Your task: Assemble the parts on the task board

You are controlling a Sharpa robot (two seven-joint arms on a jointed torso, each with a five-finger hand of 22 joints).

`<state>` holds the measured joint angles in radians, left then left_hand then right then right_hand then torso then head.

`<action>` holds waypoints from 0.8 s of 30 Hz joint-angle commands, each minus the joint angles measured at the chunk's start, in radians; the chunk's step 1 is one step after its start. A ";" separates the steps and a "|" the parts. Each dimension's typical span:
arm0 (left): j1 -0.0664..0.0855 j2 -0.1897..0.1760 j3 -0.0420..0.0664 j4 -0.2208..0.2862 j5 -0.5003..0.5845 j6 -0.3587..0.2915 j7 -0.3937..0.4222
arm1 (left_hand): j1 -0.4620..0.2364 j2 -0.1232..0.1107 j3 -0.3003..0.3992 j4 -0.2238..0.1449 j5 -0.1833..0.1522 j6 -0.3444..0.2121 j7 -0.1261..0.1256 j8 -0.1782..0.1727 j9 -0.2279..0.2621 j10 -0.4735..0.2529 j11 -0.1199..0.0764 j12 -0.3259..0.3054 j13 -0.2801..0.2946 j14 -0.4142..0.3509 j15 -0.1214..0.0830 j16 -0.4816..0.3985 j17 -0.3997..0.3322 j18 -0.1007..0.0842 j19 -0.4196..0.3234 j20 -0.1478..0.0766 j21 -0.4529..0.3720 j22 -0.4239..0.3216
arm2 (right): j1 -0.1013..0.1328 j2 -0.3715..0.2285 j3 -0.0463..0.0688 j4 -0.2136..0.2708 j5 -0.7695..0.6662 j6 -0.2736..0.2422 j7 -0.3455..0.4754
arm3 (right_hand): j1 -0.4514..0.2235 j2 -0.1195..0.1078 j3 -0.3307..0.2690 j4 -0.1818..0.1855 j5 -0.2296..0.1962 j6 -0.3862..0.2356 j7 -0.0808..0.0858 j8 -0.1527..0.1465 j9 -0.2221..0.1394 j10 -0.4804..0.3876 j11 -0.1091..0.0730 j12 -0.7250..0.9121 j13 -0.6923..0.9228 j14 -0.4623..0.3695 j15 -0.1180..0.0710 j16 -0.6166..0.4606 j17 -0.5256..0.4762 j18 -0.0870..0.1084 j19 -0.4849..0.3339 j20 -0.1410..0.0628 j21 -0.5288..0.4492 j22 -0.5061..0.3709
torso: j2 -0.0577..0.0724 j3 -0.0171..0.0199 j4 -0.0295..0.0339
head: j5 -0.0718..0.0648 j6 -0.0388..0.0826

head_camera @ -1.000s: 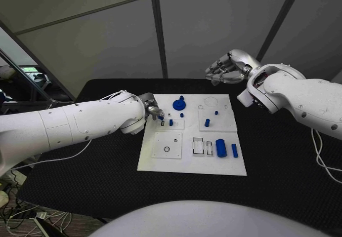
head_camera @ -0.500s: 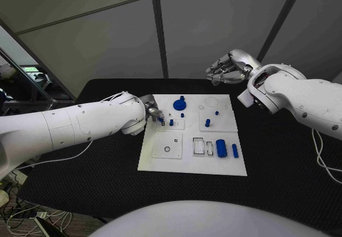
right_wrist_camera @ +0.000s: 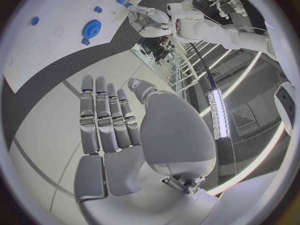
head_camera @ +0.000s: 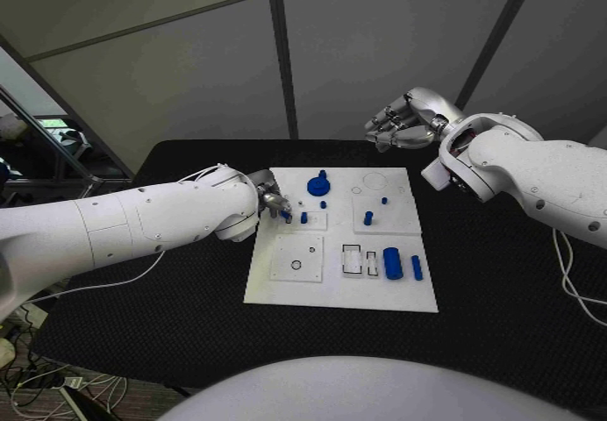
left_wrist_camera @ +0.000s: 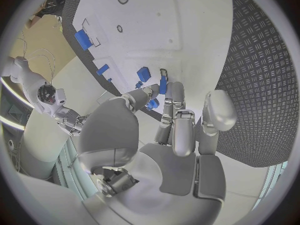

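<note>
The white task board (head_camera: pixel 285 289) lies in the middle of the black table. My left hand (head_camera: pixel 271 199) hovers over its far left corner and pinches a small blue peg (head_camera: pixel 289 216) just above the board; another peg (head_camera: pixel 303 217) stands beside it. In the left wrist view the tips of one finger and the thumb are on either side of the blue peg (left_wrist_camera: pixel 162 86). A blue gear (head_camera: pixel 317 185), short pegs (head_camera: pixel 368 217) and two blue cylinders (head_camera: pixel 392 263) rest on the board. My right hand (head_camera: pixel 403 123) is raised beyond the board's far edge, holding nothing, fingers straight (right_wrist_camera: pixel 103 115).
A small black ring (head_camera: pixel 296 265) and rectangular slots (head_camera: pixel 354 260) mark the board's near half. Black table surface (head_camera: pixel 506 289) surrounds the board on all sides. My left forearm (head_camera: pixel 139 224) lies across the table's left part.
The left hand's fingertips and the pinched peg have shifted slightly toward the board's near side. The right arm has stayed still.
</note>
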<state>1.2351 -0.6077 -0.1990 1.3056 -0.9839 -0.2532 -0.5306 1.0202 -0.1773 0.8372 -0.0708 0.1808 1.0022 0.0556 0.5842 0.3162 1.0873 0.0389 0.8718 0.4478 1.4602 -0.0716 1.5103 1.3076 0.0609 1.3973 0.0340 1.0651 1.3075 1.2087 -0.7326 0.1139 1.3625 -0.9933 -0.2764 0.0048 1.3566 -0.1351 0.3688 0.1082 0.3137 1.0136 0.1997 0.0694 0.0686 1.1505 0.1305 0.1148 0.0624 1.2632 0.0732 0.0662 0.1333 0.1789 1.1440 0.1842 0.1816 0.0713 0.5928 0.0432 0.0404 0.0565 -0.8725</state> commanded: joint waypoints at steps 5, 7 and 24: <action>0.000 0.003 0.000 0.001 -0.008 0.019 -0.008 | 0.009 0.022 0.068 -0.074 0.008 -0.011 -0.003 0.008 0.219 0.060 -0.058 0.011 0.004 0.058 -0.002 0.006 0.118 0.029 0.012 0.002 0.015 0.146 | 0.002 0.001 0.001 0.002 -0.002 -0.001 0.006 | -0.002 0.009 0.001 0.005 0.004 -0.006 0.003 -0.003 -0.001 -0.002 0.006 -0.005 0.001 0.000 0.007 -0.002 -0.001 0.005 0.007 -0.003 -0.005 -0.001 | 0.000 0.0000 -0.0001 | 0.001 0.000; 0.000 0.005 -0.001 -0.002 -0.008 0.019 -0.008 | 0.008 0.023 0.067 -0.074 0.009 -0.011 -0.003 0.008 0.220 0.060 -0.058 0.012 0.004 0.058 -0.002 0.006 0.119 0.029 0.012 0.002 0.015 0.146 | 0.002 0.001 0.001 0.002 -0.002 -0.001 0.006 | -0.002 0.009 0.001 0.005 0.004 -0.006 0.003 -0.003 -0.001 -0.002 0.006 -0.005 0.001 0.000 0.007 -0.002 -0.001 0.005 0.007 -0.003 -0.005 -0.001 | 0.000 0.0003 -0.0006 | 0.001 0.000; -0.004 0.011 -0.002 -0.012 -0.008 0.036 -0.010 | 0.004 0.026 0.060 -0.071 0.011 -0.020 -0.002 0.012 0.221 0.062 -0.058 0.021 0.009 0.063 -0.002 0.011 0.130 0.027 0.015 0.002 0.023 0.148 | 0.002 0.000 0.001 0.002 -0.003 0.000 0.005 | 0.000 0.009 0.002 0.005 0.004 -0.006 0.003 -0.003 -0.001 -0.002 0.005 -0.005 0.001 0.000 0.007 -0.002 -0.002 0.005 0.008 -0.003 -0.006 -0.001 | 0.000 0.0000 0.0003 | -0.005 0.000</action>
<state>1.2315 -0.5967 -0.2006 1.2939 -0.9849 -0.2387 -0.5324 1.0134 -0.1705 0.8345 -0.0735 0.1887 0.9894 0.0537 0.5902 0.3202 1.0872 0.0389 0.8871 0.4556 1.4601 -0.0715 1.5147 1.3075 0.0515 1.4044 0.0342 1.0827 1.3075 1.2087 -0.7326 0.1138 1.3627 -0.9938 -0.2764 0.0048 1.3566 -0.1351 0.3688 0.1081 0.3137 1.0136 0.1997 0.0694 0.0686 1.1505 0.1305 0.1148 0.0624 1.2632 0.0731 0.0663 0.1323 0.1788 1.1477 0.1804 0.1816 0.0715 0.5932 0.0430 0.0394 0.0521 -0.8725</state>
